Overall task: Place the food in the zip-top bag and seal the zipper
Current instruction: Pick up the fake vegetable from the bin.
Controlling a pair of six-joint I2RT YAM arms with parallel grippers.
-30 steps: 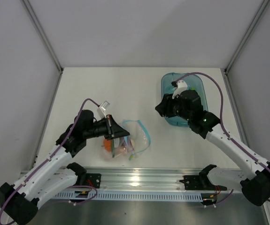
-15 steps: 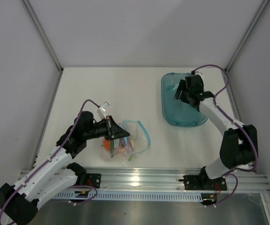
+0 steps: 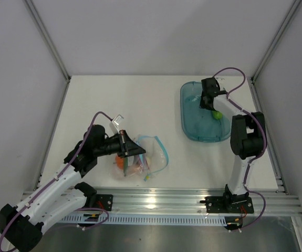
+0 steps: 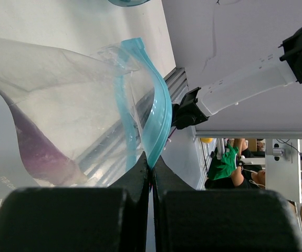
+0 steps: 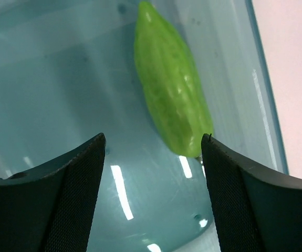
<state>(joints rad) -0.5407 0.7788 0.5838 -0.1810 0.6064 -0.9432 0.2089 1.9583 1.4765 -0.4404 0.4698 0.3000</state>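
The left arm is bent low over the table (image 3: pixel 87 105), with its wrist pointed to the right. The left claw (image 4: pixel 151 169) is squeezed shut, and the blue zipper (image 4: pixel 158 113) is pinched between its tips. The zip-top bag (image 3: pixel 152 157) is laid near the table's front edge, with its mouth turned to the right and spread apart. A purple eggplant (image 4: pixel 38 149) and an orange piece (image 3: pixel 120 161) are seen through the plastic.

The right arm is reached out forward. The right claw (image 5: pixel 153 137) is pointed down into the blue tray (image 3: pixel 193 128), is opened wide, and nothing is held in it. A green piece (image 5: pixel 172 84) is laid by the tray's right wall, with its pointed end turned away from the claw.
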